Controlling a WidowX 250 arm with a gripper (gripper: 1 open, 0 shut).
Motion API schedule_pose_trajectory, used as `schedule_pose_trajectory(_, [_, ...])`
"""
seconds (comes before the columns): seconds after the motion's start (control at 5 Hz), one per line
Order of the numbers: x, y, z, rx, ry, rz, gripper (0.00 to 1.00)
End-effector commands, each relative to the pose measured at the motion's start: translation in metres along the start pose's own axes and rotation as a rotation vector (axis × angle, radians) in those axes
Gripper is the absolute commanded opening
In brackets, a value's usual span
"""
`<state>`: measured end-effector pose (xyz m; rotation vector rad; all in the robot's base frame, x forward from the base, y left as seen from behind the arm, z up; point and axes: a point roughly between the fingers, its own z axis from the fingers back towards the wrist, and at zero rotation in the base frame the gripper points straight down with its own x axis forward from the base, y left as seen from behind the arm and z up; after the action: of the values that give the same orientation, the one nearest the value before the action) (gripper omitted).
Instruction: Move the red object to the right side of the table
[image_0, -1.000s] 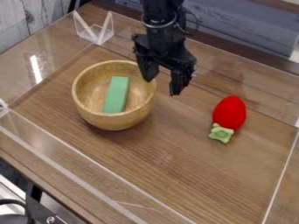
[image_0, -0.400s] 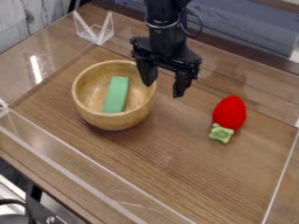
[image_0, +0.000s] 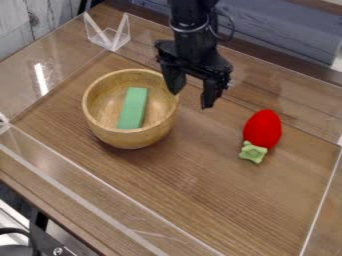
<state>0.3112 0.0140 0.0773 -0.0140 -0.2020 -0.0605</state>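
- Nothing has shifted much — gripper (image_0: 193, 92) hangs beside the wooden bowl (image_0: 130, 108), fingers (image_0: 211, 96) spread wide, empty.
- Red object (image_0: 262, 130) lies apart on the surface (image_0: 201, 190) — green block (image_0: 132, 107) in bowl.

the arm (image_0: 191, 22) is black all over, a slim column widening into a boxy wrist block. below it the gripper (image_0: 193, 92) carries dark, tapering fingers (image_0: 210, 95). markings and screws are too small to tell.
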Motion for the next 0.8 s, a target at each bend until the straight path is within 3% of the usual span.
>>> schedule_pose_trajectory(0.0, [0.011, -0.001, 0.004, 0.019, -0.054, -0.004, 1.0])
schedule_pose_trajectory(0.2, [0.009, -0.007, 0.0, 0.02, -0.05, -0.001, 1.0])
schedule_pose_trajectory(0.4, [0.011, -0.024, -0.005, 0.006, -0.029, -0.024, 1.0])
schedule_pose_trajectory(0.6, [0.007, -0.04, -0.015, -0.005, -0.03, -0.034, 1.0])
